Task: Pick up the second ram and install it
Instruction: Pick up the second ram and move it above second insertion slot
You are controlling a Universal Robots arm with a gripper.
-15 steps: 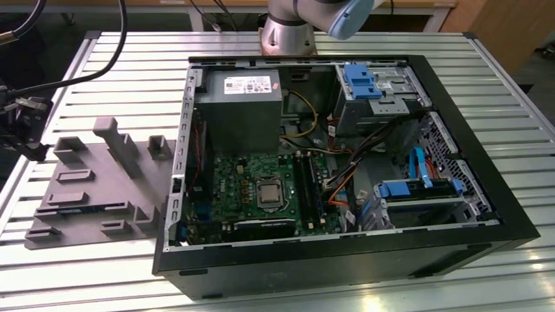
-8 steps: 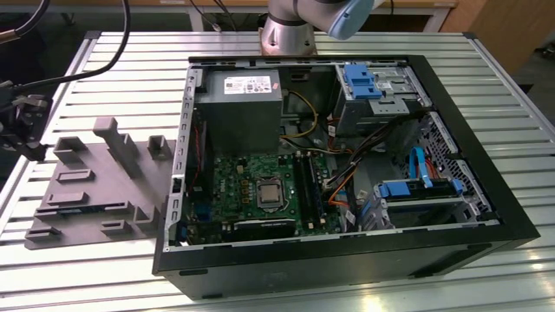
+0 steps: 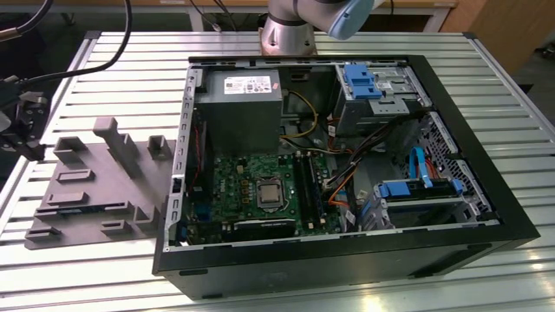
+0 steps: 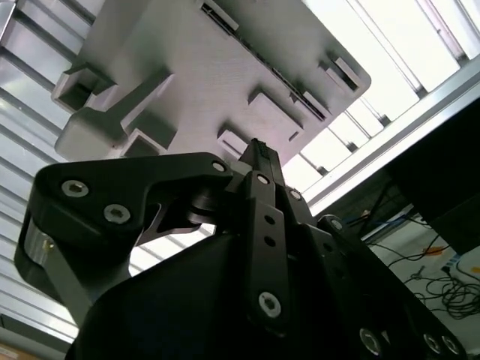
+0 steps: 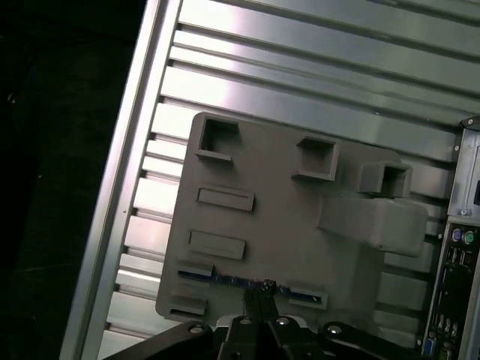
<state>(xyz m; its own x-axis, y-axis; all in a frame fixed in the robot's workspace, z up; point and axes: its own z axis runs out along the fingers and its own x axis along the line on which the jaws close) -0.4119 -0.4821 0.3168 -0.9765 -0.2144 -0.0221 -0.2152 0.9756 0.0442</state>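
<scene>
The second ram [image 5: 234,279] is a thin dark blue-green stick standing on edge in a slot of the grey tray [image 5: 262,202]. In the exterior view the ram [image 3: 84,210] shows as a bluish strip near the tray's [image 3: 95,182] front. My gripper [image 5: 259,294] hangs above the tray with its fingertips pressed together, nothing between them, lined up over the middle of the stick. In the exterior view the gripper [image 3: 33,151] is at that view's far left, above the table. The second wrist view shows the gripper [image 4: 255,148] shut over the tray [image 4: 217,67].
An open black computer case [image 3: 485,214] lies at the exterior view's right of the tray, with the green motherboard [image 3: 251,188] and its black slot rails [image 3: 308,188] inside. The tray carries upright grey blocks [image 3: 117,146]. The slatted metal table's edge [image 5: 124,187] runs beside the tray.
</scene>
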